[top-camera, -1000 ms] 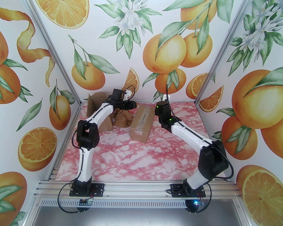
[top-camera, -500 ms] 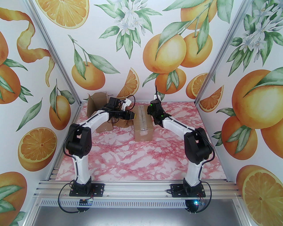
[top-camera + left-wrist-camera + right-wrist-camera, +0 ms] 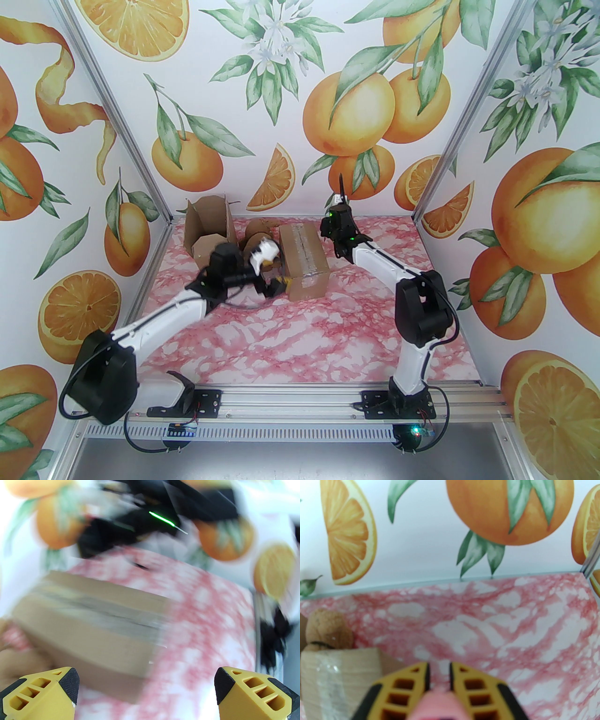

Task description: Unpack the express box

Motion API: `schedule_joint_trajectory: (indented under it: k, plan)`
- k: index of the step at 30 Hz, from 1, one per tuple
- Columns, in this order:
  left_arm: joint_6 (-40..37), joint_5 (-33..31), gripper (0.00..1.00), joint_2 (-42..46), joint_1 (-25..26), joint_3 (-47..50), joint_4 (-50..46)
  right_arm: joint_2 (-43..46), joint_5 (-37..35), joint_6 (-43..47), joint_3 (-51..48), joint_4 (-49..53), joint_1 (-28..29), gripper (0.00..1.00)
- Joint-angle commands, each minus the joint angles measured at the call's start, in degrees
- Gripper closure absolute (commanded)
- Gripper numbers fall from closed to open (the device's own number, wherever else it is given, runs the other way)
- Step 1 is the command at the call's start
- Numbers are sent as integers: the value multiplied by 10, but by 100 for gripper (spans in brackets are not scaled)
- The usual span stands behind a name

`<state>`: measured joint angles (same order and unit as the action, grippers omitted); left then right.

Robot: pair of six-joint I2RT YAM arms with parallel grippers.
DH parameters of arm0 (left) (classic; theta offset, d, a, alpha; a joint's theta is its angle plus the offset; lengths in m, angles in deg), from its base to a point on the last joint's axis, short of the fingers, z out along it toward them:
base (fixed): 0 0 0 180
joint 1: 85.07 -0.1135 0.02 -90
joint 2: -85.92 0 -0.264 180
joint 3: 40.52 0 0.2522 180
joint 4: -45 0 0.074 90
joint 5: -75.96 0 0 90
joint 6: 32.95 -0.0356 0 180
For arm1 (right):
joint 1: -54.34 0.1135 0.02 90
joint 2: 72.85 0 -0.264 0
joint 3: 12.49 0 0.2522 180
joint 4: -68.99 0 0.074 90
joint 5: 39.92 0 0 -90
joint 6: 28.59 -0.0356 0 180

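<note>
The sealed box lies mid-back on the worktop. Left of it sits a stuffed toy, then the opened box in the back left corner. My left gripper is at the sealed box's near left corner. My right gripper, with an object between its fingers, is beside the far right corner.

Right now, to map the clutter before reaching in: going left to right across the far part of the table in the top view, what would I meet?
Opened cardboard box → tan lumpy item → taped cardboard box.
</note>
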<state>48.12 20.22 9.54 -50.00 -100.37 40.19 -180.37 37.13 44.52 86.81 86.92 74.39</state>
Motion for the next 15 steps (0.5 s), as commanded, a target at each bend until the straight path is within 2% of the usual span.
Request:
schedule_joint_trajectory:
  k: [1, 4, 6, 11, 15]
  plan:
    - [-32, -46, 0, 17, 60, 19, 51, 48, 58, 4, 39, 6, -6, 100]
    - [-53, -84, 0, 5, 124, 25, 75, 44, 93, -22, 73, 36, -4, 100]
    - [-72, -81, 0, -18, 150, 30, 108, 45, 107, -32, 81, 37, 2, 100]
    - [-72, -31, 0, -116, 168, 71, 302, 45, 100, -17, 93, 40, 31, 100]
    - [-42, -48, 0, -222, 174, 87, 500, 32, 77, 7, 144, 78, 56, 100]
